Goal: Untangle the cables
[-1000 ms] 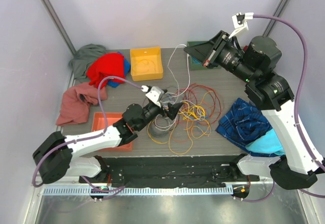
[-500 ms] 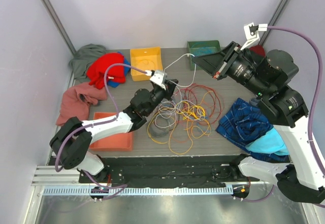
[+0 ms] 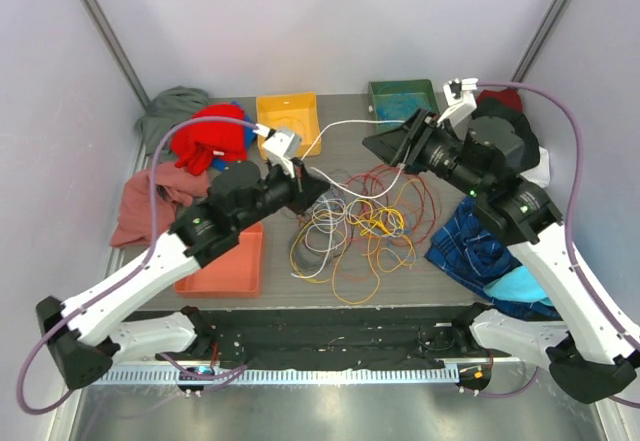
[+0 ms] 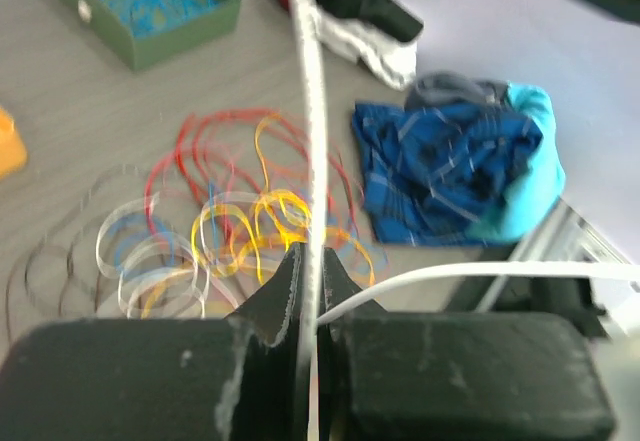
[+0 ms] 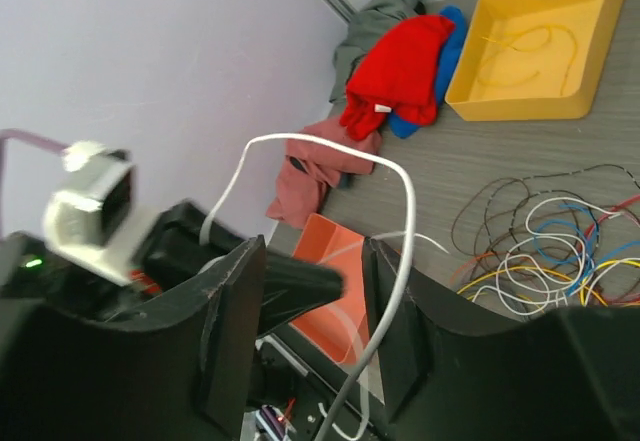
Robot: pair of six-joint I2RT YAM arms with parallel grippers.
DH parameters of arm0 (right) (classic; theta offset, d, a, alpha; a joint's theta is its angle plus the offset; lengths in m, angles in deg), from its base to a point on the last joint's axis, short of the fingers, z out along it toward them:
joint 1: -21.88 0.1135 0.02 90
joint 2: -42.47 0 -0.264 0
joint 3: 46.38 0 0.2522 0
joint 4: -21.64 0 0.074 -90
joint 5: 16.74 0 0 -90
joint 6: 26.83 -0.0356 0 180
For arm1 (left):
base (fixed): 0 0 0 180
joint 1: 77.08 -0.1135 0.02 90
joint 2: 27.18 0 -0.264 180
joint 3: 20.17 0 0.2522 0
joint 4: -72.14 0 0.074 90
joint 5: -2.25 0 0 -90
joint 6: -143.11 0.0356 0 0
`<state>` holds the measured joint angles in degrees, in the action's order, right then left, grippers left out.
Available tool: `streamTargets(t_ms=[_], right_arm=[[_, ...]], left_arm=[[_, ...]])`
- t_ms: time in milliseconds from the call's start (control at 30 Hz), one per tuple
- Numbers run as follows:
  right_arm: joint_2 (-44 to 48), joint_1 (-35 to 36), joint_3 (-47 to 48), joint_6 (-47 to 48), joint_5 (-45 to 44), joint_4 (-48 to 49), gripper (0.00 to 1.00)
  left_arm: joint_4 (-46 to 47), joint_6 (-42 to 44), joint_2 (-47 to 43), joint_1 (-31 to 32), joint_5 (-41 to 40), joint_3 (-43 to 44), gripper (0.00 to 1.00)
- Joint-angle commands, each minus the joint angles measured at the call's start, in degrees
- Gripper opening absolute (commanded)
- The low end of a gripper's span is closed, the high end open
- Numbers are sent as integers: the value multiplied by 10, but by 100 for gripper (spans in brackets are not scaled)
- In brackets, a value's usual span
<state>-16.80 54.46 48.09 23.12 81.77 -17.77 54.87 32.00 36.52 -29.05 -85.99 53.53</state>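
1. White cable (image 3: pixel 345 124) hangs above the table (image 3: pixel 410 286), strung in an arc between both grippers.
2. Left gripper (image 4: pixel 310 273) is clamped tight on it; the strand runs straight through the closed jaws.
3. Right gripper (image 5: pixel 312 261) has its jaws parted; the cable passes through the gap close by one finger, not pinched.
4. Other cables (image 3: pixel 360 229) (red, orange, yellow, white, dark) lie in a tangled heap mid-table, between the orange tray (image 3: pixel 240 271) and the blue cloth (image 3: pixel 480 241).

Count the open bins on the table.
3: a yellow bin at the far edge, a green bin to its right, and an orange bin at the near left, partly under the left arm. Clothes could hide more.
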Motion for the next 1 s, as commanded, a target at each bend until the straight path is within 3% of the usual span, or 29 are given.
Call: streamTargets(t_ms=[0,300,467,633,733,867,967], right_arm=[[-6,3,-48,-2,-12,64,53],[-45,3,-127,11,-70,61,57],[-29,4,-203,35,-160,54,55],[10,5,-274,31,-165,74,52],[39,4,-306,31,-169,81,41],[70,5,-338,30,-166,88,17],[90,4,-361,28,-160,100,6]], left_arm=[[-236,-58,-74,2,10,29,0],[-478,-102,-121,1,-48,125,0],[-602,-129,-115,1,-152,186,0],[-653,-147,-105,-19,-234,186,0],[-655,-146,-95,-57,-235,166,0],[-648,-130,-87,-130,-218,129,0],[-616,-116,-87,-200,-195,96,0]])
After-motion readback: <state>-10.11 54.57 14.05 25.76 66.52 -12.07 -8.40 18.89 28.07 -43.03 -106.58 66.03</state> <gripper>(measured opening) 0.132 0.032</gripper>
